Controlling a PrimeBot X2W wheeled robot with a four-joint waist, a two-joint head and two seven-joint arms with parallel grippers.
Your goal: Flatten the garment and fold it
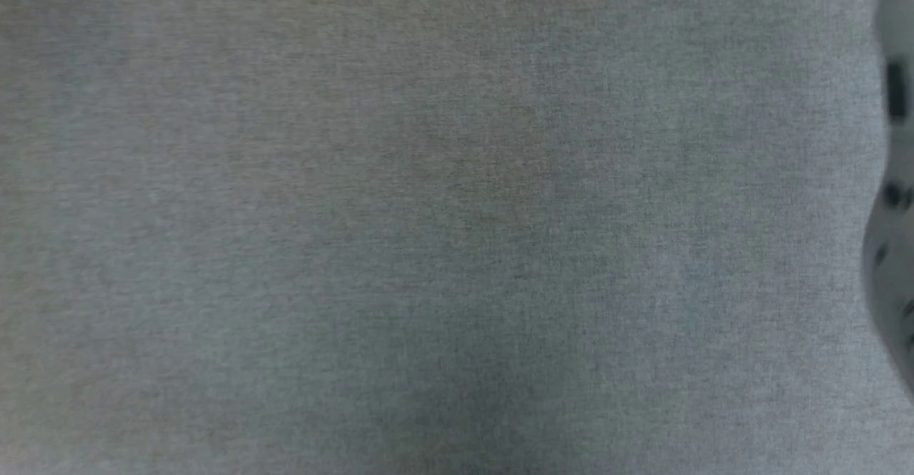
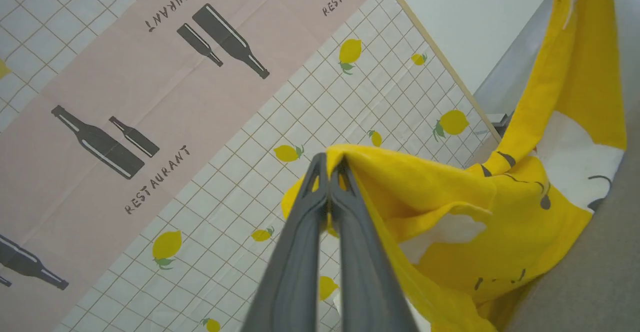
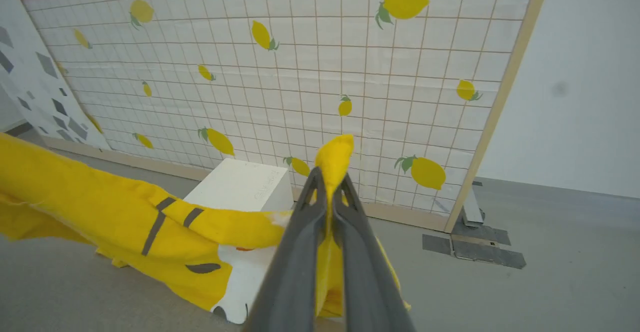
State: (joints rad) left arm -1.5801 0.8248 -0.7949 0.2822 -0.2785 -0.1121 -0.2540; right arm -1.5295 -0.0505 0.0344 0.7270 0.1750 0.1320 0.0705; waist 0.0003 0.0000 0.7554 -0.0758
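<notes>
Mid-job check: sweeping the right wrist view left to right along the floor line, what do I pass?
garment, stretched in from the left → white box → right gripper, shut on a garment fold → grey tape patches → plain white wall

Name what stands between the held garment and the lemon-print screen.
A white box, behind the garment and before the screen, in the right wrist view.
</notes>
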